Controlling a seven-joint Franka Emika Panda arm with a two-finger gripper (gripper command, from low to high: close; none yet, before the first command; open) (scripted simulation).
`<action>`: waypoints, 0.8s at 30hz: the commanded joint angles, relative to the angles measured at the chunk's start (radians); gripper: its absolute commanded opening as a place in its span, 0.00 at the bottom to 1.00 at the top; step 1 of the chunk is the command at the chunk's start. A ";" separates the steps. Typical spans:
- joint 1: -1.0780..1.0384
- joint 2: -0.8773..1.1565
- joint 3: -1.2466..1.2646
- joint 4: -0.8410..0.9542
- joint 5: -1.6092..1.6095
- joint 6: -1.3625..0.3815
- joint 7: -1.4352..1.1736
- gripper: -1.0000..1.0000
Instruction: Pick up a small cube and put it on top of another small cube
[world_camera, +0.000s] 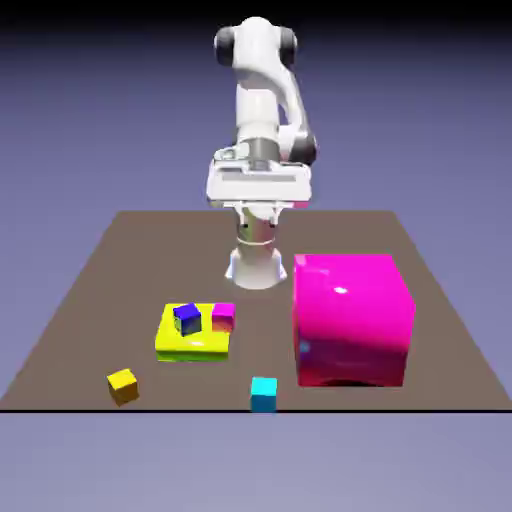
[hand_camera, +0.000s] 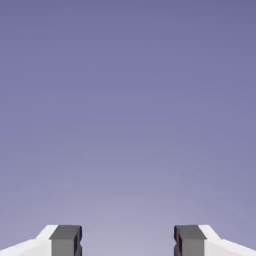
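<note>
The gripper hangs released, empty, above the table's far edge. The yellow cube sits near the front left corner, open around. The blue cube rests on the slab.

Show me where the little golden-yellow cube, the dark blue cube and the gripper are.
golden-yellow cube (world_camera: 122, 384), exterior view, its top face.
dark blue cube (world_camera: 187, 319), exterior view, its front face, atop the yellow-green slab (world_camera: 190, 346).
gripper (hand_camera: 128, 241), hand view, midway between the open fingertips.
</note>
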 joint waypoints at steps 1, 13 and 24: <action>-0.014 0.036 -0.004 0.030 0.007 -0.027 0.010 0.50; -0.183 0.471 -0.048 0.396 0.086 -0.350 0.132 0.50; -0.337 0.870 -0.088 0.730 0.159 -0.647 0.243 0.50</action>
